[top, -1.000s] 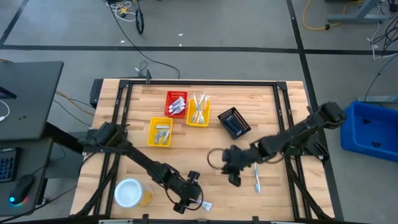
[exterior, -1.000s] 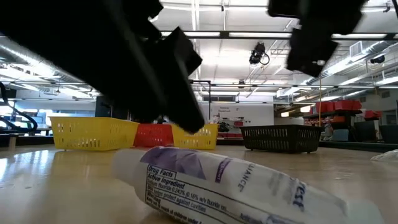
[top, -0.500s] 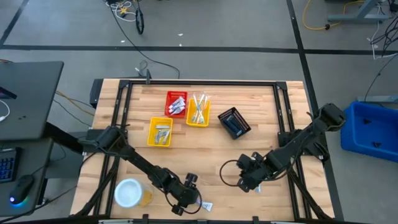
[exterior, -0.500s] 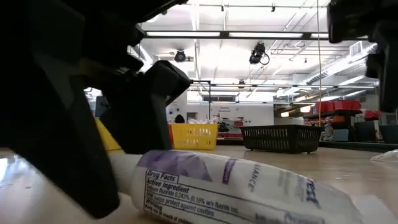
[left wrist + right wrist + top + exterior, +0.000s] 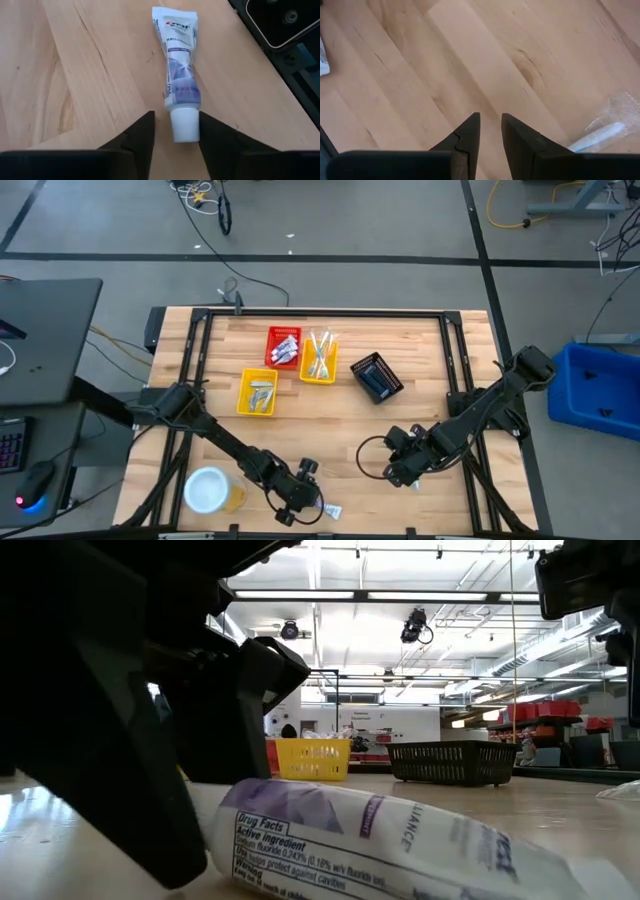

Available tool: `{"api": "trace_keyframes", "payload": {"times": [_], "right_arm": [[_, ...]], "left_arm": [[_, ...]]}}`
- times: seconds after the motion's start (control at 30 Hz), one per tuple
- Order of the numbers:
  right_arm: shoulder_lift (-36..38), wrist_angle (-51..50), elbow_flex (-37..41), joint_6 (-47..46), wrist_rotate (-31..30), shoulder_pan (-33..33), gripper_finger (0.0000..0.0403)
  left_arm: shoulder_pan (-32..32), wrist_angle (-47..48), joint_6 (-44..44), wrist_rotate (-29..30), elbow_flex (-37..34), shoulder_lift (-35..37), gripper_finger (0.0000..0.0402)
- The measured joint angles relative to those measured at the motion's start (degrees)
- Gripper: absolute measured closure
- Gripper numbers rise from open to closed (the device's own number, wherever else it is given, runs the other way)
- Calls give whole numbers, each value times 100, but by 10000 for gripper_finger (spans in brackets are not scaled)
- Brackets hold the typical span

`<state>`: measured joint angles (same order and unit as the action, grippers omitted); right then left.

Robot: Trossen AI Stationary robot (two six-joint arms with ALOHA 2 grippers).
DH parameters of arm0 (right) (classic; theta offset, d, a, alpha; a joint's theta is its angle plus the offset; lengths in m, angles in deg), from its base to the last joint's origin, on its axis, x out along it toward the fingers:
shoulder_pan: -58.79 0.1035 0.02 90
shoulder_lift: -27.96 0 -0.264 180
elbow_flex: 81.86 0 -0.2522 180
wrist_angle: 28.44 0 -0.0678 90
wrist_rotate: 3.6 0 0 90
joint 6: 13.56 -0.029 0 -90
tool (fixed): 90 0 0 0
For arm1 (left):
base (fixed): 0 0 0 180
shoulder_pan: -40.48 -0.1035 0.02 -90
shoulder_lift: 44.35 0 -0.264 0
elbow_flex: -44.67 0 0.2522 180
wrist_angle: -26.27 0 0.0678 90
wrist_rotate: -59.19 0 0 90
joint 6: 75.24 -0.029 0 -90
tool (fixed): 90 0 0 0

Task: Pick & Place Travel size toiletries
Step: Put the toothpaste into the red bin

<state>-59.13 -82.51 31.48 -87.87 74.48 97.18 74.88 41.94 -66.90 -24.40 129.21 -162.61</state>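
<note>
left gripper: jaws parted, straddling the cap of the toothpaste tube, not clamped | tube: flat on the table, near its front edge | right gripper: jaws narrowly parted, holding nothing, low over bare table, right of the tube

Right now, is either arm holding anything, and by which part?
The left gripper has its fingers either side of the toothpaste tube at its cap, closing but not clearly gripping. The right gripper holds nothing.
</note>
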Motion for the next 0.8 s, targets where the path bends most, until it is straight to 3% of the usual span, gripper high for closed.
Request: {"api": "trace_keyframes", "payload": {"times": [0.3,0.53,0.8], "right_arm": [[0,2,0,17,1,2,317],[0,2,0,17,1,0,318],[0,2,0,19,1,0,318]], "left_arm": [[-2,-3,0,0,-2,0,331],[-2,2,177,37,-2,0,316],[-91,143,1075,162,-2,19,333]]}}
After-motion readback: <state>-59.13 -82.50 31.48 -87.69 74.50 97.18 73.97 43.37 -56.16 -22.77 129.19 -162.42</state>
